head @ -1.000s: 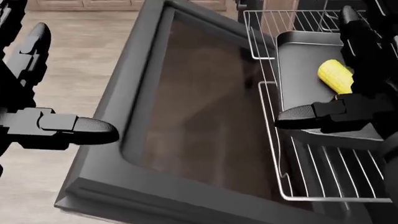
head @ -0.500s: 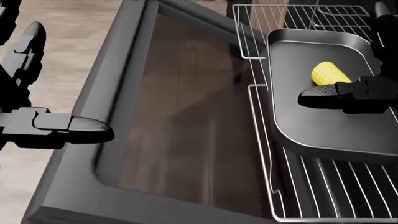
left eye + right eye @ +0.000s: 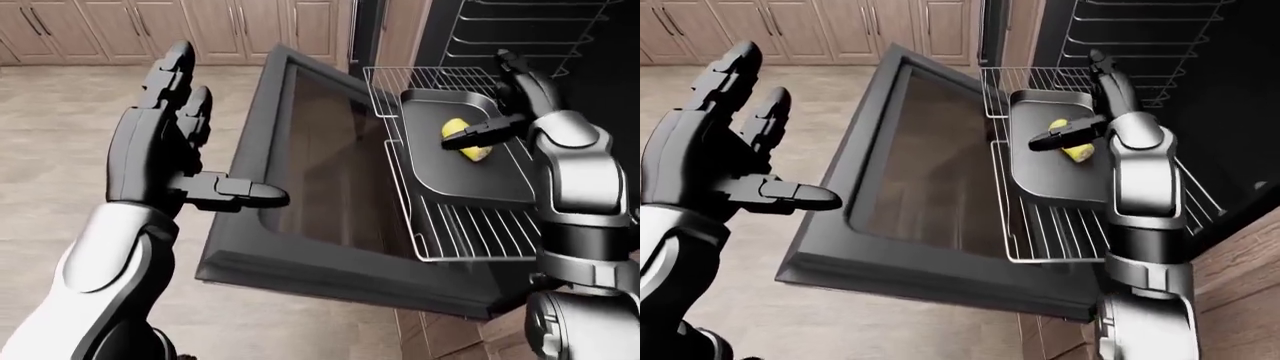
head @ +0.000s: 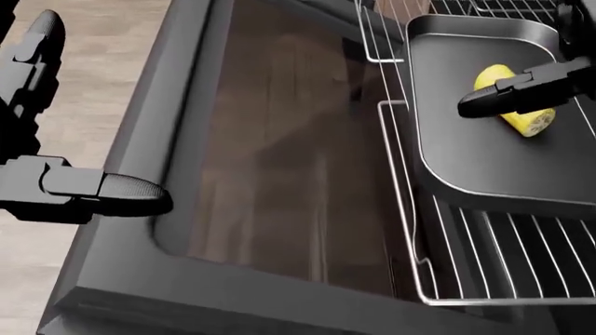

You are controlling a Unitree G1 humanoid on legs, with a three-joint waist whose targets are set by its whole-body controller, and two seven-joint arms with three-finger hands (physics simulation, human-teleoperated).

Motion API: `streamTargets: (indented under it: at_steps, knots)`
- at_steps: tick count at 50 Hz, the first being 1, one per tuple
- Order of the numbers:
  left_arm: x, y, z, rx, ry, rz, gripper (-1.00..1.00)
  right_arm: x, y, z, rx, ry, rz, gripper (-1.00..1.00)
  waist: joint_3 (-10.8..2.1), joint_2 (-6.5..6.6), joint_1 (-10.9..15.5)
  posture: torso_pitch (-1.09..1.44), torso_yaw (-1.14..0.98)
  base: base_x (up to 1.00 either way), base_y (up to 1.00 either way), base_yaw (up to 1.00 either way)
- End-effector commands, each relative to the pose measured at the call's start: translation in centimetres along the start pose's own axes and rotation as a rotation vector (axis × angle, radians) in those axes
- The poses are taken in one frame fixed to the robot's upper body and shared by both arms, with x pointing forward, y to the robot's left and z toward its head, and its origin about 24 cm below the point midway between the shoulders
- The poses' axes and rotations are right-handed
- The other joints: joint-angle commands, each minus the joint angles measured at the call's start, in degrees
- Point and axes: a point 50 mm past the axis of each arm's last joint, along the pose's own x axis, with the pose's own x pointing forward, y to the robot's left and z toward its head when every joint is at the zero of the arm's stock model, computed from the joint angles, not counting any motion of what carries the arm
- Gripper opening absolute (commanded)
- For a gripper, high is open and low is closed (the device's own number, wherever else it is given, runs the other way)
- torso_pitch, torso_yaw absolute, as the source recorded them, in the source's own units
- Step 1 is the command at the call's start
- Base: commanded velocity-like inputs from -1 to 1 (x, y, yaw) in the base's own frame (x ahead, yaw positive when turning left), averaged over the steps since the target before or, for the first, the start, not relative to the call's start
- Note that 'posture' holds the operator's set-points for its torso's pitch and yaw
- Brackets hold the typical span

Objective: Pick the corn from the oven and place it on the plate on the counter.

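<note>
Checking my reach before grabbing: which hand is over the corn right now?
The right hand. Its open fingers reach over the corn on the tray; the left hand hangs open beyond the oven door.

Yellow corn (image 4: pixel 515 105) lies on a dark grey tray (image 4: pixel 484 160) over a silver wire rack (image 3: pixel 450 232). Black hands, left (image 3: pixel 165 142) and right (image 3: pixel 515 101), meet white-grey arms. The oven door (image 3: pixel 320 180) is charcoal with brown-tinted glass; floor (image 3: pixel 60 142) and cabinets (image 3: pixel 200 26) are beige wood-grain.
</note>
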Motion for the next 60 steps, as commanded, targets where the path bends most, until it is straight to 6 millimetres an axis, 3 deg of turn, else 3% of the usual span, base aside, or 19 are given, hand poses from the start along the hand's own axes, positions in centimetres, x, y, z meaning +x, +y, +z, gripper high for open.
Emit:
streamTargets:
  at_steps: [1,16,25,27,35,48,51,54,60]
  knots:
    - [-0.2,0.1,1.4,0.009,-0.083,0.003,1.00,-0.1,-1.2,2.7,-0.056,-0.097,-0.045,1.00,-1.46,-0.12,-0.01,0.14,0.00,0.00,0.00,0.00]
    - [0.0,0.5,1.8,0.016,-0.094,0.003,1.00,2.8,-1.7,3.6,-0.221,-0.015,-0.061,1.00,2.61,0.19,-0.04,0.29,0.00,0.00,0.00,0.00]
    - [0.1,0.8,1.9,0.016,-0.099,0.004,1.00,3.4,-1.9,4.0,-0.286,-0.007,-0.087,1.00,4.79,0.31,-0.07,0.38,0.00,0.00,0.00,0.00]
    - [0.1,0.9,1.9,0.016,-0.100,0.004,1.00,3.5,-2.0,3.9,-0.283,0.002,-0.087,0.85,5.32,0.29,-0.12,0.40,0.00,0.00,0.00,0.00]
    - [0.0,1.2,2.0,0.017,-0.108,0.006,1.00,3.9,-1.7,3.9,-0.291,0.014,-0.085,0.61,7.14,0.06,-0.12,0.48,0.00,0.00,0.00,0.00]
    - [-0.4,1.2,2.0,0.016,-0.110,0.005,1.00,4.5,-1.7,1.3,-0.309,0.084,-0.108,0.56,9.77,-0.33,0.30,0.61,0.00,0.00,0.00,0.00]
    - [-0.2,1.3,1.9,0.015,-0.111,0.004,1.00,4.5,-1.6,1.2,-0.312,0.087,-0.108,0.25,10.09,-0.48,0.41,0.64,0.00,0.00,0.00,0.00]
    - [-0.2,1.4,1.9,0.015,-0.112,0.006,1.00,4.4,-1.6,1.0,-0.325,0.091,-0.109,-0.22,10.37,-0.58,0.59,0.67,0.00,0.00,0.00,0.00]
    - [-0.6,1.5,2.3,0.013,-0.115,0.008,1.00,4.4,-1.0,-0.1,-0.399,0.104,-0.099,-0.47,10.66,-0.96,0.65,0.73,0.00,0.00,0.00,0.00]
